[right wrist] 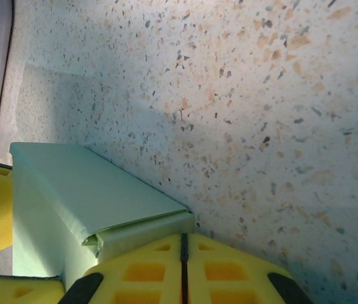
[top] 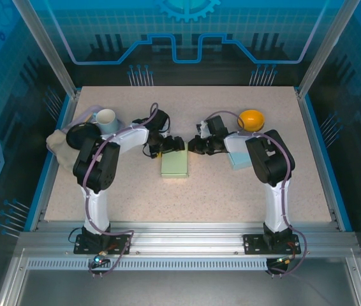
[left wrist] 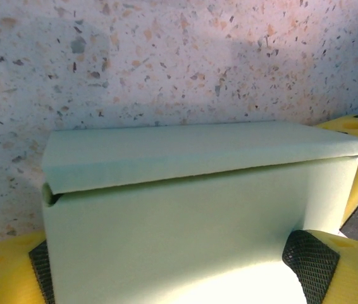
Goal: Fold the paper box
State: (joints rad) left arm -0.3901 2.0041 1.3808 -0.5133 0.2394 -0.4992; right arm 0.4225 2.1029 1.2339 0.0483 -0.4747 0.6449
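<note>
Lid down on pale green rectangular paper box [top: 175, 163]; from left wrist we see lid seam gap [left wrist: 166, 182]. Left gripper [left wrist: 176, 272] spread astride box, right gripper [right wrist: 182, 259] fingers pressed together beside it.

The left arm [top: 94, 204] and right arm [top: 274, 204] are white tubes with chunky black joints. Purplish cables [top: 83, 191] trail alongside. Fingers [left wrist: 350, 269] are yellow, black-padded.

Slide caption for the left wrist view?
Left gripper straddles the pale green paper box, lid flap folded down, on the speckled table.
</note>
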